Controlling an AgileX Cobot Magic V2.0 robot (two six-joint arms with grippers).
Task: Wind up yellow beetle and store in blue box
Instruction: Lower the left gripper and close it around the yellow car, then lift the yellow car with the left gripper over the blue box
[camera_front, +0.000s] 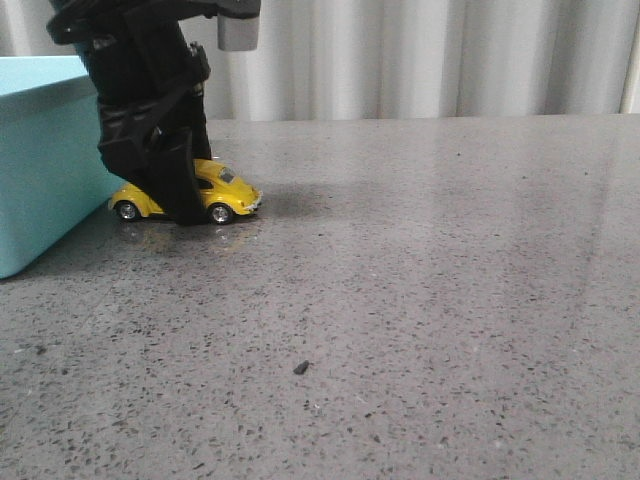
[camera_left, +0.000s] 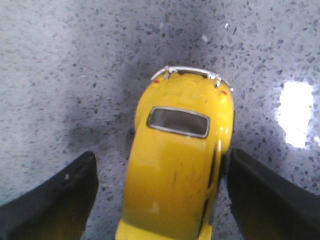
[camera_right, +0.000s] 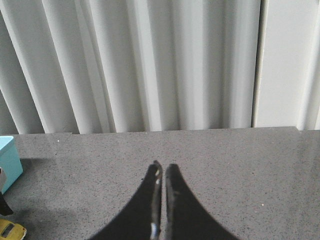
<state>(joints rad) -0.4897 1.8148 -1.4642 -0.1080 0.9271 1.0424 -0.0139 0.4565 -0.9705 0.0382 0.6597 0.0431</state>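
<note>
The yellow beetle (camera_front: 228, 191) stands on its wheels on the grey speckled table, just right of the blue box (camera_front: 40, 150). My left gripper (camera_front: 175, 200) is lowered over the car from above and is open. In the left wrist view the gripper (camera_left: 161, 162) straddles the beetle (camera_left: 175, 165). One finger (camera_left: 250, 190) is close against the car's side. The other finger (camera_left: 65, 195) stands apart from it with bare table between. My right gripper (camera_right: 162, 167) is shut and empty above the table. Its view shows the car's edge (camera_right: 10, 230) and a box corner (camera_right: 9, 160).
The blue box fills the left edge of the front view. A small dark speck (camera_front: 300, 368) lies on the table nearer the front. White pleated curtains (camera_front: 420, 50) hang behind the table's far edge.
</note>
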